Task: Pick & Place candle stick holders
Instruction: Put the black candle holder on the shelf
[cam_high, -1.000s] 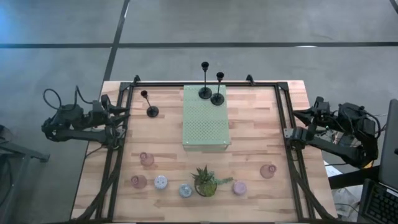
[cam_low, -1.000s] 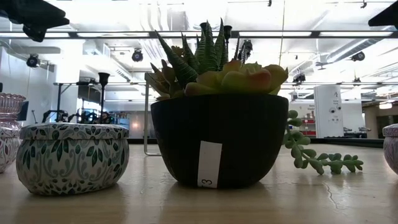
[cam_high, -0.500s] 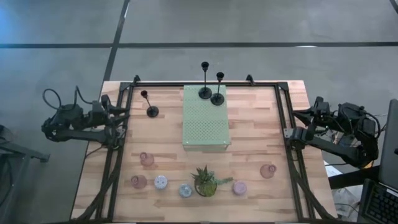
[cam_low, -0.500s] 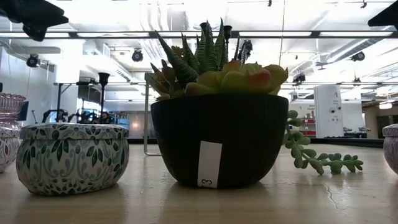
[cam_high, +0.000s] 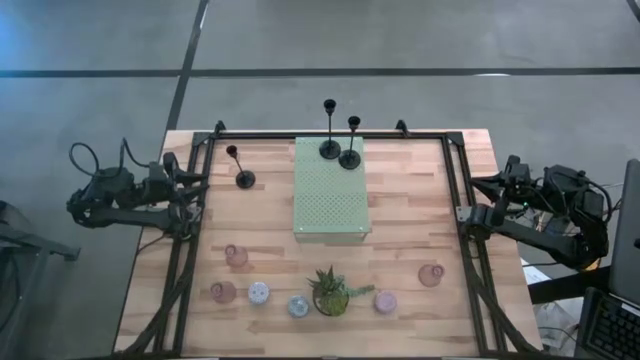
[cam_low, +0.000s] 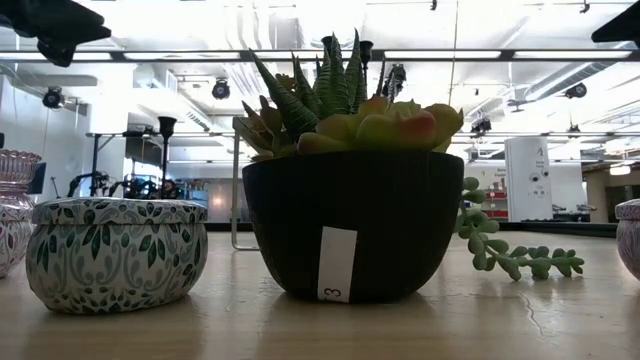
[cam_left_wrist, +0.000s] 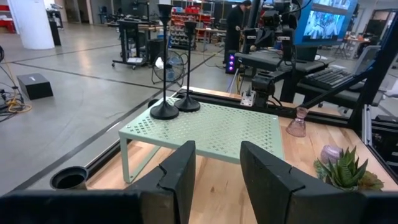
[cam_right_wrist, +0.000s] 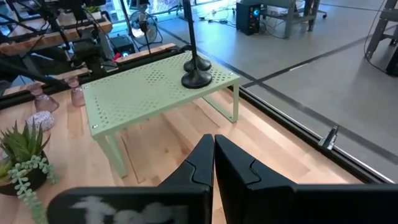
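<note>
Two black candle sticks (cam_high: 330, 149) (cam_high: 350, 158) stand by their round bases on the far end of the pale green raised shelf. A third black stick (cam_high: 243, 178) stands on the table left of the shelf. Three pink glass holders (cam_high: 236, 256) (cam_high: 222, 292) (cam_high: 431, 274) and three small round cups (cam_high: 259, 293) (cam_high: 298, 306) (cam_high: 385, 301) stand near the table's front edge. My left gripper (cam_left_wrist: 216, 152) is open over the table's left edge (cam_high: 193, 181), holding nothing. My right gripper (cam_right_wrist: 214, 142) is shut and empty over the right edge (cam_high: 468, 213).
A spiky green plant in a dark pot (cam_high: 333, 292) stands among the cups at the front. A black frame rail (cam_high: 455, 180) runs round the table. Bare wood lies between the shelf and the front row (cam_high: 400, 230). Machines and desks stand beyond the table.
</note>
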